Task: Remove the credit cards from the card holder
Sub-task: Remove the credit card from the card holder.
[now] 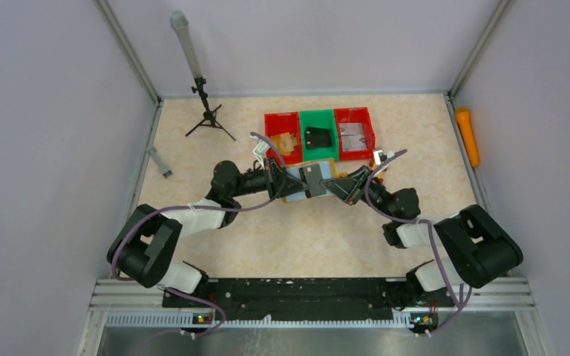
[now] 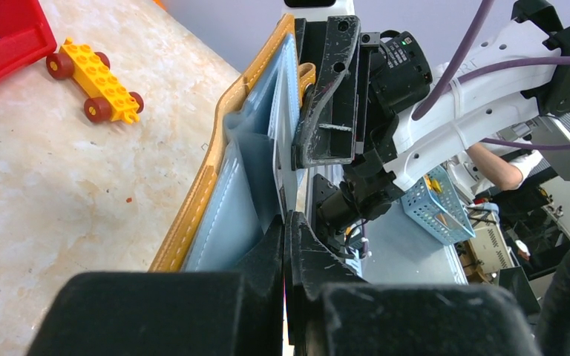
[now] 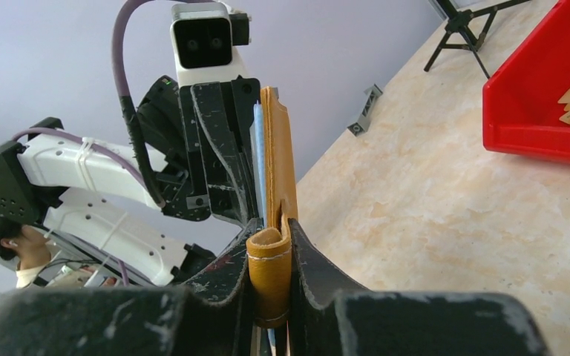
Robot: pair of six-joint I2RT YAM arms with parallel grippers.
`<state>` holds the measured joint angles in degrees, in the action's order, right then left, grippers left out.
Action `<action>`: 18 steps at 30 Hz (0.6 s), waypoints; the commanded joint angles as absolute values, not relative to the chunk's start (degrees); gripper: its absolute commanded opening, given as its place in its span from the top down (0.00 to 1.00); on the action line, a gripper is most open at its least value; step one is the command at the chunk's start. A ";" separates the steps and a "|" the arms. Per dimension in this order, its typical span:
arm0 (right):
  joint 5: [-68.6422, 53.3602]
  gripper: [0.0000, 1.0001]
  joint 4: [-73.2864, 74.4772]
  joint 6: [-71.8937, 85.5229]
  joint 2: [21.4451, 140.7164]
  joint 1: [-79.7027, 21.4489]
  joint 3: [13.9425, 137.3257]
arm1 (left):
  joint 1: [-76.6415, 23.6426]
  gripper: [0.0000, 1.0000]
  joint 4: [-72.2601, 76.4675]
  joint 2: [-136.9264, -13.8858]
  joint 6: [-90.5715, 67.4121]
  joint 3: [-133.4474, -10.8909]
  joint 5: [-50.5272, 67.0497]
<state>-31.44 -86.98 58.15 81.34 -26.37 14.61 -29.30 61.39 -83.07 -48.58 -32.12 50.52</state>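
Observation:
The card holder [image 1: 308,182], mustard-brown with pale grey-blue lining, hangs above the table between both arms. In the left wrist view it [image 2: 223,185] stands on edge and open. My left gripper [image 2: 286,222] is shut on a thin edge of the lining. My right gripper [image 3: 271,237] is shut on the holder's small curled leather tab [image 3: 269,274]. In the top view the left gripper [image 1: 282,182] and right gripper [image 1: 338,185] face each other across it. Pale tan credit cards [image 1: 288,141] lie in the left red bin [image 1: 271,122]. I cannot tell whether any sit inside the holder.
Behind the holder stand a red bin, a green bin [image 1: 318,119] with a black object [image 1: 318,137], and another red bin [image 1: 367,126]. A yellow toy block [image 2: 93,70] with red wheels lies on the table. A small tripod [image 1: 206,111] stands back left; an orange object [image 1: 467,137] lies right.

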 commanded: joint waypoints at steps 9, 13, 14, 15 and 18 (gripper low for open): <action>-28.89 0.98 -98.65 58.01 78.11 -24.35 12.87 | -28.63 1.00 65.39 -82.56 -48.79 -32.95 51.74; -29.81 0.99 -98.68 57.70 78.41 -24.37 13.33 | -28.64 1.00 65.76 -83.01 -49.19 -33.06 51.94; -30.15 0.98 -98.76 57.79 78.55 -24.41 13.54 | -28.64 1.00 65.94 -83.14 -49.35 -33.13 52.02; -30.61 0.98 -98.73 57.86 78.77 -24.39 13.78 | -28.63 1.00 66.12 -83.36 -49.43 -33.20 52.03; -31.80 0.98 -98.71 58.24 79.58 -24.43 14.42 | -28.65 1.00 66.73 -84.02 -50.23 -33.46 52.31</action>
<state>-30.11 -86.98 58.15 79.46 -24.93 12.82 -28.86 61.93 -83.09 -49.43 -32.12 51.22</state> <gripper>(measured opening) 0.120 0.005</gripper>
